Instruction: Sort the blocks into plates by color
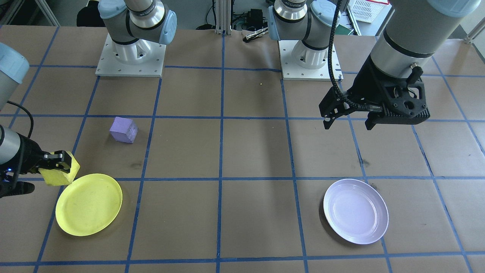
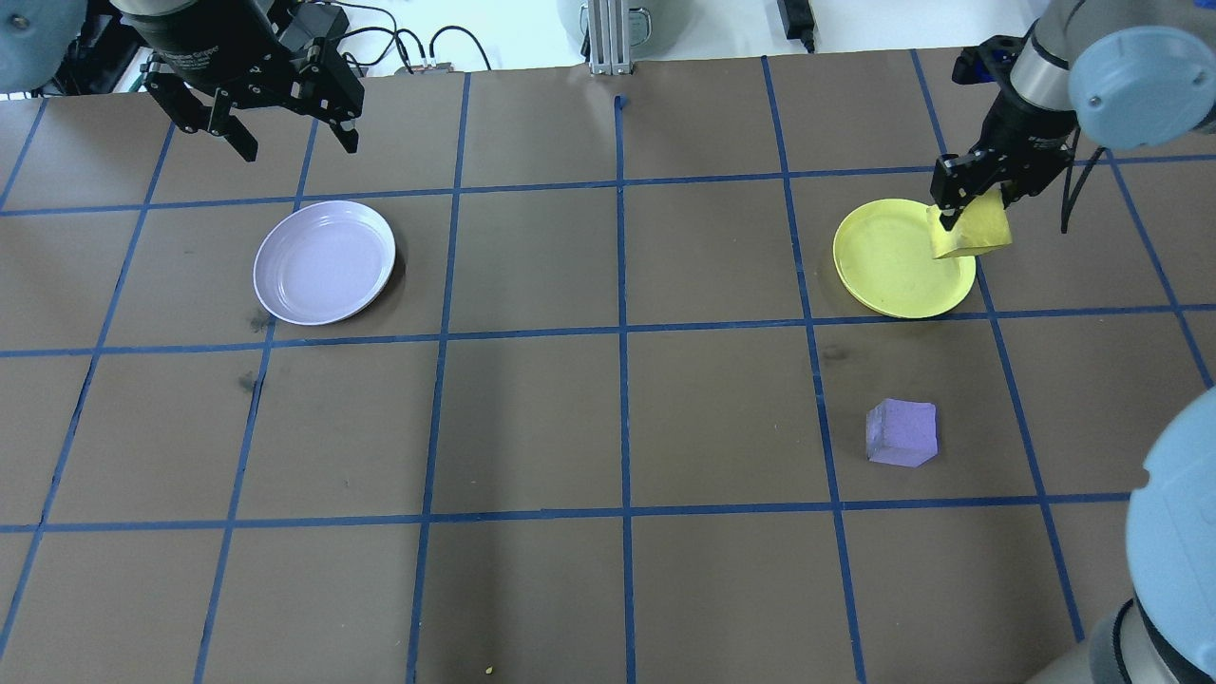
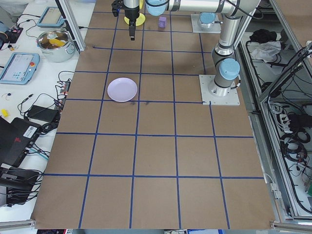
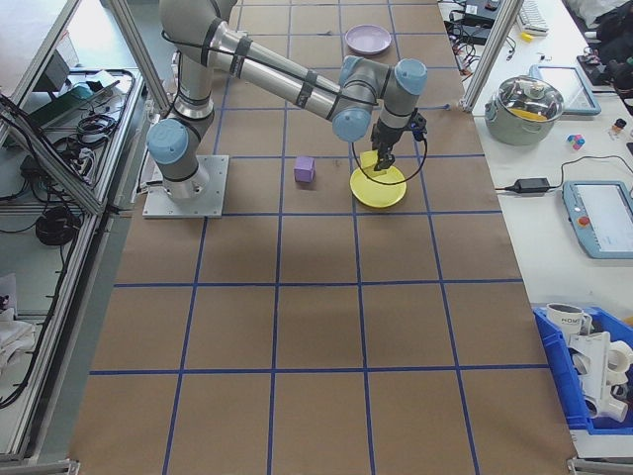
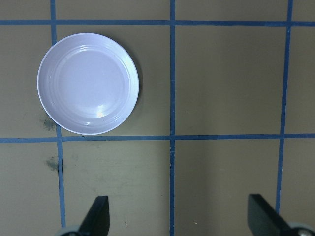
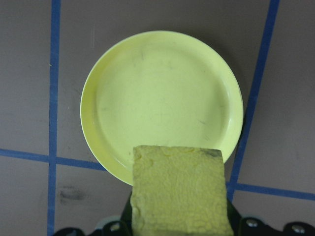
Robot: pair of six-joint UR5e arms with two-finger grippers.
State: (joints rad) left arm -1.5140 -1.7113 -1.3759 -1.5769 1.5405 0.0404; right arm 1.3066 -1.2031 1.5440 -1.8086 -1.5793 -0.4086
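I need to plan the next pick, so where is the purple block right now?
In the overhead view the purple block sits on the table's right side, on the brown paper, nearer the robot than the yellow plate and touching neither plate.

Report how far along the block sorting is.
Done: nothing; both plates are empty. In hand: the right gripper holds the yellow block over the yellow plate's edge. Left: release it, then move the purple block to the lavender plate. The left gripper hangs open.
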